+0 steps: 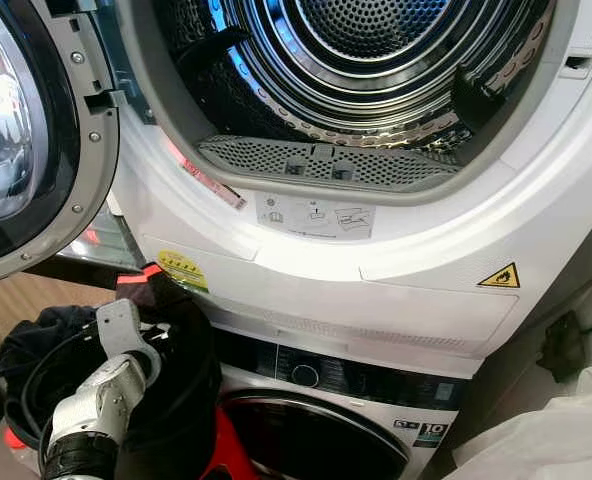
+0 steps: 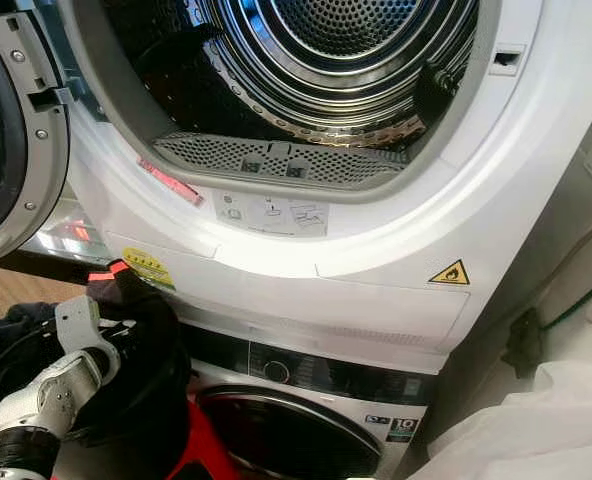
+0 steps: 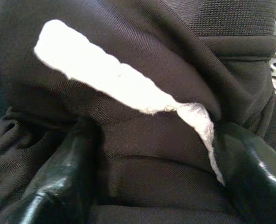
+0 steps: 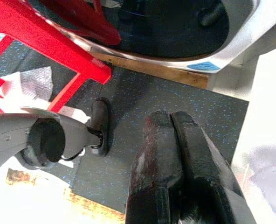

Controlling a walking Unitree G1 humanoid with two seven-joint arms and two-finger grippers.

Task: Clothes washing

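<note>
Clothes, a heap of dark garments [image 1: 176, 390], sit at seven o'clock below the open dryer drum [image 1: 376, 60], and my left gripper [image 3: 152, 154] has its jaws spread with dark fabric bunched between them, not yet pinched as far as I can judge. I'd say close firmly on a thick fold, then lift high toward twelve o'clock so the cloth clears the drum's white rim [image 1: 306, 250] without snagging. My right gripper [image 4: 177, 140] hangs idle over the floor, jaws pressed together.
</note>
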